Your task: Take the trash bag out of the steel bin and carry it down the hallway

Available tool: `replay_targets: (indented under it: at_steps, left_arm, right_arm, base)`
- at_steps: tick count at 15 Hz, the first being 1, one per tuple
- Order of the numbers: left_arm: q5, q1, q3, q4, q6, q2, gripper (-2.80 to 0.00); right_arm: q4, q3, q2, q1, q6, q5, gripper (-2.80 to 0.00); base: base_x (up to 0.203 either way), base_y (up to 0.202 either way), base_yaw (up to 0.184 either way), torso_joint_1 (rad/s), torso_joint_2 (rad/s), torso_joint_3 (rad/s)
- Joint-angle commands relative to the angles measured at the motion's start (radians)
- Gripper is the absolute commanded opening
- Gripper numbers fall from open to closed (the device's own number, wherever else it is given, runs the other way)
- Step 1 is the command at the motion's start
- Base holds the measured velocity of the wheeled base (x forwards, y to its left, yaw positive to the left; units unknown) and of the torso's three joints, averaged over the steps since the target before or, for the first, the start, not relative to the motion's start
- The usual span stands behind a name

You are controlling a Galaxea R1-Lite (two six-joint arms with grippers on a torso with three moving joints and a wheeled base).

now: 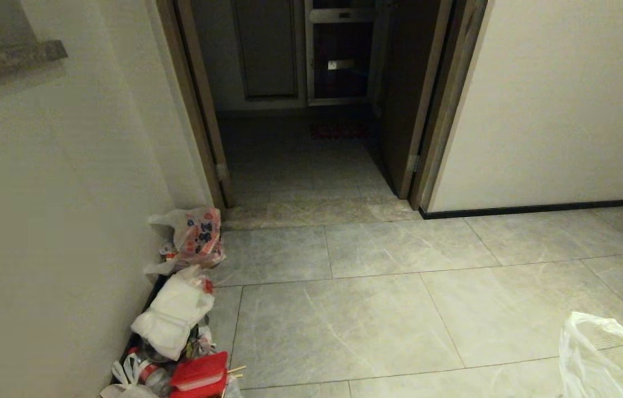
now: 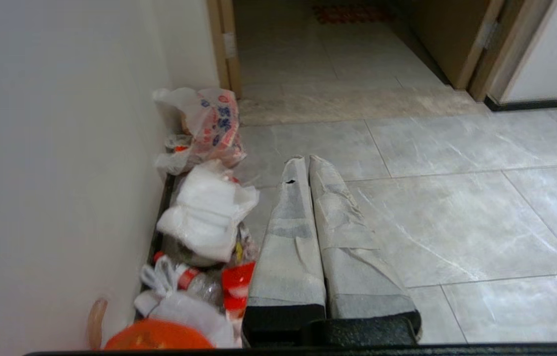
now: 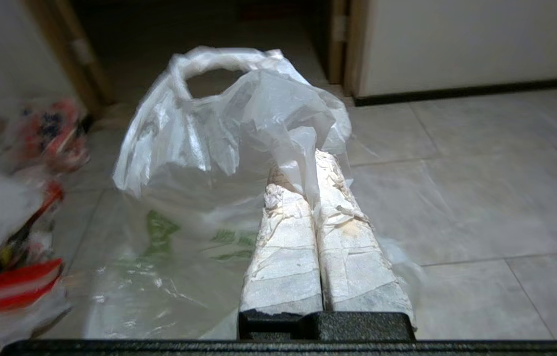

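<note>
While the right gripper [image 3: 310,165] pinches the trash bag [image 3: 219,148], open hallway floor [image 1: 344,309] runs to a doorway [image 1: 311,110] at 12 o'clock, litter [image 1: 178,315] edging the 9 o'clock wall.

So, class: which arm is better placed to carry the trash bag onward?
Right. The right gripper is shut on the trash bag; the left gripper is shut, holding nothing.

Head and both wrist cameras facing the same doorway [image 1: 311,138].
</note>
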Motion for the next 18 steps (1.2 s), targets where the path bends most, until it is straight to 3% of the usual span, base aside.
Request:
replay_targets:
  at_steps: [1,18]
  left_arm:
    - [0.000,0.001,0.000,-0.002,0.000,0.002,-2.80]
    - [0.001,0.001,0.000,-0.002,0.000,0.002,-2.80]
  right_arm:
    - [0.001,0.001,0.000,0.001,0.000,-0.001,-2.80]
    - [0.001,0.001,0.000,0.001,0.001,-0.001,-2.80]
  base:
    - [0.179,0.000,-0.003,0.000,0.00,0.002]
    - [0.007,-0.003,0.000,0.000,0.00,0.000]
